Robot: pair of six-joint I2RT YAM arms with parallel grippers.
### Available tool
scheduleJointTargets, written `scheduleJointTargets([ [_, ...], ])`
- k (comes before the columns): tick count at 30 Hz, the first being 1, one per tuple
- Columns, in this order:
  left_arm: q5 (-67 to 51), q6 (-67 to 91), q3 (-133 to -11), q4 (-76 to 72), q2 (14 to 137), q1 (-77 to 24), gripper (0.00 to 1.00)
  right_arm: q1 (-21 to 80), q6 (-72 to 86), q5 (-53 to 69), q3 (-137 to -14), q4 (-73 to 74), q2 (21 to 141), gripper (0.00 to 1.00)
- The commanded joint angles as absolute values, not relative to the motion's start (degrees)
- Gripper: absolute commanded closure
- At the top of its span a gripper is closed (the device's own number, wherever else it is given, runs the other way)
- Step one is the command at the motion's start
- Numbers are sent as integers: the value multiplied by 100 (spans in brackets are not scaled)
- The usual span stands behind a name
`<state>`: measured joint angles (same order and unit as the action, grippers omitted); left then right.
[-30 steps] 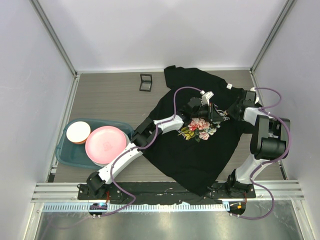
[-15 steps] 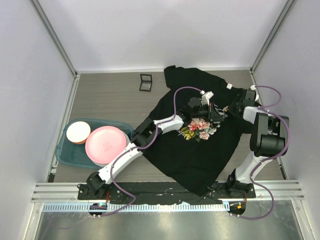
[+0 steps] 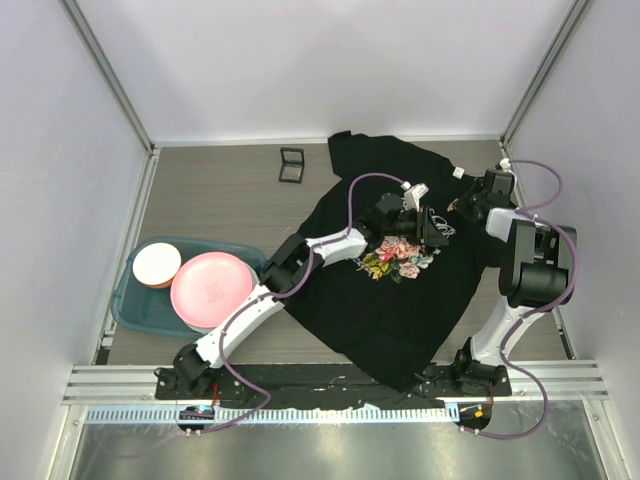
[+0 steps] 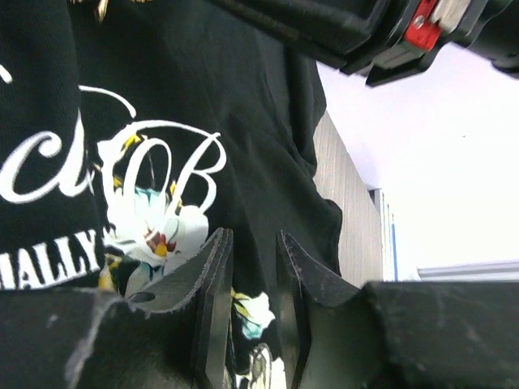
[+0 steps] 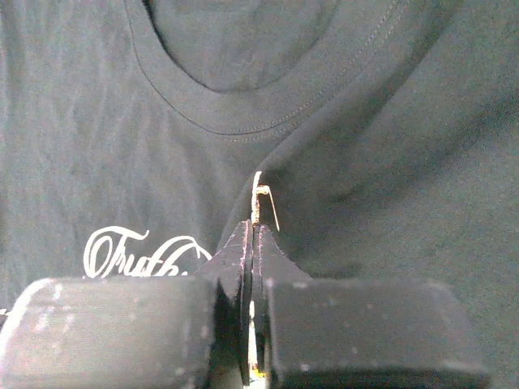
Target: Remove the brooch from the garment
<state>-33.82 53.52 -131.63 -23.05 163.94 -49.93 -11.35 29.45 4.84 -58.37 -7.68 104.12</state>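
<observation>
The garment (image 3: 400, 300) is a black T-shirt with a rose print, lying spread on the table. In the right wrist view my right gripper (image 5: 253, 231) is shut on the brooch (image 5: 258, 198), a thin gold piece with its pin hanging open. It is just below the collar (image 5: 235, 121), and a ridge of cloth rises up to it. From above, this gripper (image 3: 468, 203) is at the shirt's upper right. My left gripper (image 3: 432, 226) rests on the print's script. Its jaws (image 4: 247, 243) stand nearly closed with nothing held between them.
A small black square case (image 3: 292, 165) lies on the table left of the shirt. A teal bin (image 3: 135, 305) at the left holds a pink plate (image 3: 210, 288) and a white bowl (image 3: 157, 263). A white tag (image 3: 458, 172) sits near the collar.
My right gripper has moved up, away from the print toward the shirt's shoulder. The left gripper has stayed on the print.
</observation>
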Motion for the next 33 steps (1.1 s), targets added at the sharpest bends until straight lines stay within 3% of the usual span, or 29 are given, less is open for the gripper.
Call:
scheduleJointTargets([
  [1, -3647, 5230, -12991, -1969, 15514, -5036, 66, -1143, 2585, 597, -6082, -853, 9862, 99],
  [8, -3692, 5159, -11385, -1828, 13758, -4738, 62, -686, 1864, 219, -6214, -316, 9300, 99],
  [11, -3490, 5580, -9692, -2109, 12645, -4475, 36, -90, 1654, 54, -5951, -273, 8922, 99],
  [13, -3235, 6002, -9126, -1918, 12097, -4316, 31, 531, 1495, -209, -5566, -421, 8518, 99],
  [17, -2893, 6319, -7957, -1224, 10596, -3886, 29, 1624, 828, -509, -4923, -755, 7885, 99],
  [21, -2366, 6398, -7603, 362, 9688, -3517, 31, 2592, -217, -905, -4255, -1318, 7340, 99],
  [23, -2153, 6626, -7681, 982, 9510, -3262, 37, 2951, -491, -660, -3834, -1791, 6919, 99],
  [33, -2021, 7637, -7550, 2379, 8798, -3129, 35, 3797, -1748, 165, -2778, -3374, 5977, 99],
])
